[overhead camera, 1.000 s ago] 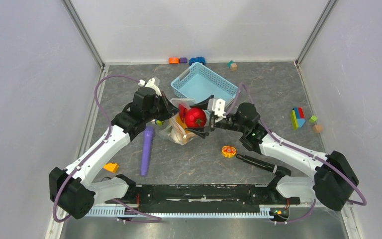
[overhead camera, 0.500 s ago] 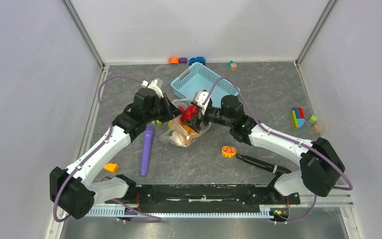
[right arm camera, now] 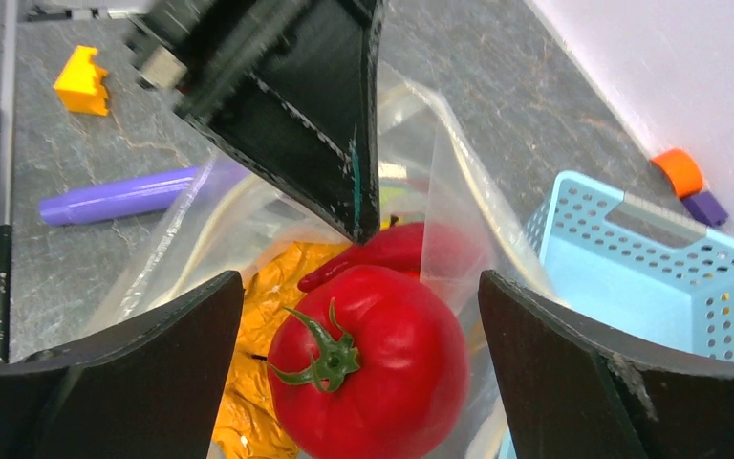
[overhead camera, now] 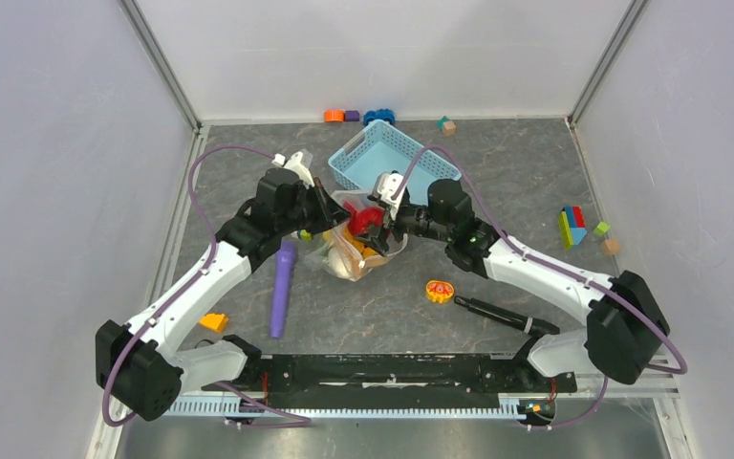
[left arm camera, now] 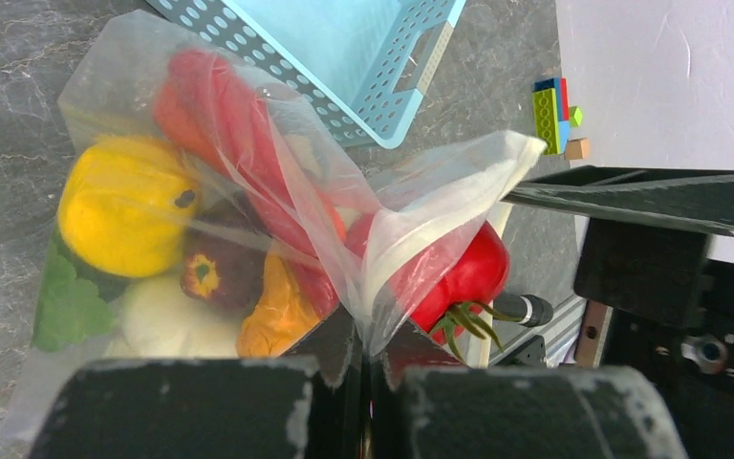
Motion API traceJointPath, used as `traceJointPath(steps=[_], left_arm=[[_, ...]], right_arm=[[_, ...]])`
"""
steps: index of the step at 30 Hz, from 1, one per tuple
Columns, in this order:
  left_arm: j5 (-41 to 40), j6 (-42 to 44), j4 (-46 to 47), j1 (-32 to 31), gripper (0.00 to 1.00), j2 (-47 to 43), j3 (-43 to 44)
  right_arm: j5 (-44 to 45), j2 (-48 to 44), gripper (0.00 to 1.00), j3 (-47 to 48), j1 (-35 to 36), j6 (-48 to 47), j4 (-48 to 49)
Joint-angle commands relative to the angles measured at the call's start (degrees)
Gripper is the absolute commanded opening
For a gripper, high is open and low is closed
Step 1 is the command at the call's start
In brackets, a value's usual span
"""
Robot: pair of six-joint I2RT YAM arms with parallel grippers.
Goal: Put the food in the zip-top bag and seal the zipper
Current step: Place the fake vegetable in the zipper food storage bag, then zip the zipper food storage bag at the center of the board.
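A black rail (overhead camera: 373,368) at the near edge carries both arm bases, on a grey marbled bench (overhead camera: 535,172). On the near side of the left gripper (left arm camera: 365,352) lie a yellow block (overhead camera: 214,322), well apart, and a purple stick (overhead camera: 282,287), closer and pointing toward it. On the near side of the right gripper (right arm camera: 359,283) lie a black tool (overhead camera: 497,314) and an orange disc (overhead camera: 439,290), both apart from it. The left gripper is closed tight, pinching the rim of the bag (left arm camera: 248,182) and holding its mouth up. The bag sags to the bench ahead of it, with a pepper (left arm camera: 124,206), ball (left arm camera: 212,273), carrot (left arm camera: 282,311), egg (left arm camera: 167,325) and chili (left arm camera: 234,110) inside. The right gripper faces it across the mouth, jaws spread wide and gripping nothing. The tomato (right arm camera: 373,368) sits between its fingers (right arm camera: 124,382) with a thin gap on each side, resting in the bag's mouth, partly behind the film. Just beyond both grippers stands a blue basket (overhead camera: 392,158), set askew to the walls, its near corner touching or just beside the bag. Well off to the right gripper's right is a block cluster (overhead camera: 573,228). Farthest out, along the back wall (overhead camera: 382,57), lie the far blocks (overhead camera: 378,116). Pale walls close three sides, with metal posts (overhead camera: 158,62) in the far corners.
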Motion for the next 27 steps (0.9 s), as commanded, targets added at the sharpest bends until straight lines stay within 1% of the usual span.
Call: traceJointPath(steps=[1,6,9,12,16,18,20,23,25,26,27], left_arm=[[1.4,1.1,3.8,0.2,0.02,0.0,0.1],[1.0,1.2,3.4,0.2,0.02,0.6,0.1],[1.0,1.3,3.4,0.2,0.02,0.6,0.0],[1.0,1.4,3.5,0.2,0.02,0.4,-0.1],[1.0,1.8,3.5,0.2,0.02,0.4,-0.2],[1.0,2.1,3.2,0.2,0.02,0.5,-0.2],[1.2,2.3,3.3,0.2,0.02,0.2,-0.5],[1.1,2.3,4.4,0.2,0.02,-0.6,-1.7],[1.8,2.4,5.6,0.2,0.02,-1.0,-2.7],[2.0,2.4,6.0,0.2,0.02,-1.2,-3.2],[2.5,2.5,6.5,0.2,0.02,-1.5,-3.8]], right_arm=[[-3.6,-5.0,0.98,1.1,0.2,1.8,4.3],[-2.8,-9.8,0.98,-2.6,-0.2,5.1,9.7],[2.2,-12.6,0.98,-5.5,-1.5,8.9,13.0],[3.8,-13.1,0.98,-4.5,-4.9,11.8,8.1],[2.6,-11.4,0.97,-4.0,-9.8,15.7,-0.5],[-1.1,-10.4,0.96,-4.3,-11.8,16.5,-4.2],[-6.6,-9.8,0.96,-4.7,-12.4,15.3,-8.1],[-13.8,-9.8,0.97,-7.2,-12.5,14.0,-9.9],[-14.1,-10.3,0.97,-9.2,-12.5,14.0,-10.4],[-12.8,-10.7,0.99,-10.1,-12.5,14.3,-10.7],[-11.9,-11.1,0.95,-10.8,-12.4,14.5,-10.7]])
